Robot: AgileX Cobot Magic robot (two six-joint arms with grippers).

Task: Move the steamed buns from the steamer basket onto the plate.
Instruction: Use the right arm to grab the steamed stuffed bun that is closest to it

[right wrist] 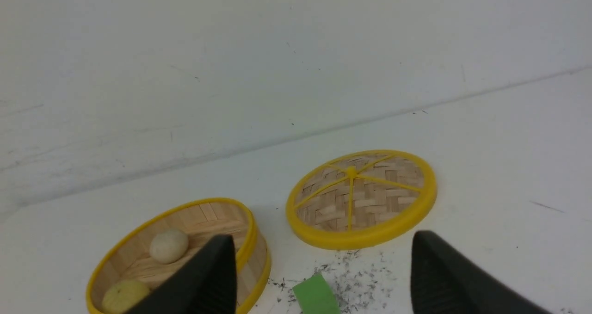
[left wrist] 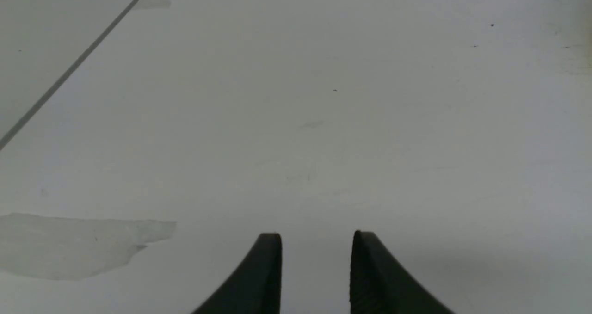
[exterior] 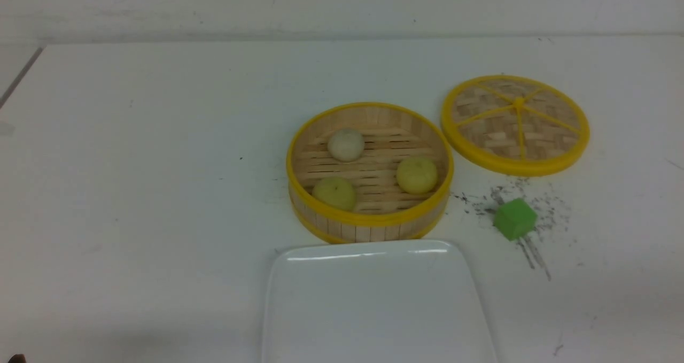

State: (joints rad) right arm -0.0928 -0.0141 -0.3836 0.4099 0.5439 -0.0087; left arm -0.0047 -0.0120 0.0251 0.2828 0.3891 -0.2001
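Observation:
The steamer basket (exterior: 368, 228) stands mid-table with three steamed buns in it: an off-white one (exterior: 346, 144) at the back, a pale yellow one (exterior: 416, 174) on the right and another (exterior: 334, 193) at the front left. The white plate (exterior: 374, 304) lies just in front of the basket and has nothing on it. Neither gripper shows in the front view. My right gripper (right wrist: 323, 240) is wide open and empty, above the table to the right of the basket (right wrist: 252, 240). My left gripper (left wrist: 317, 235) is open and empty over bare table.
The flat woven lid (exterior: 515, 123) lies to the right of and behind the basket. A green cube (exterior: 514, 218) sits on a patch of dark scuff marks right of the basket, and also shows in the right wrist view (right wrist: 317, 295). A table seam (left wrist: 74, 66) runs at far left.

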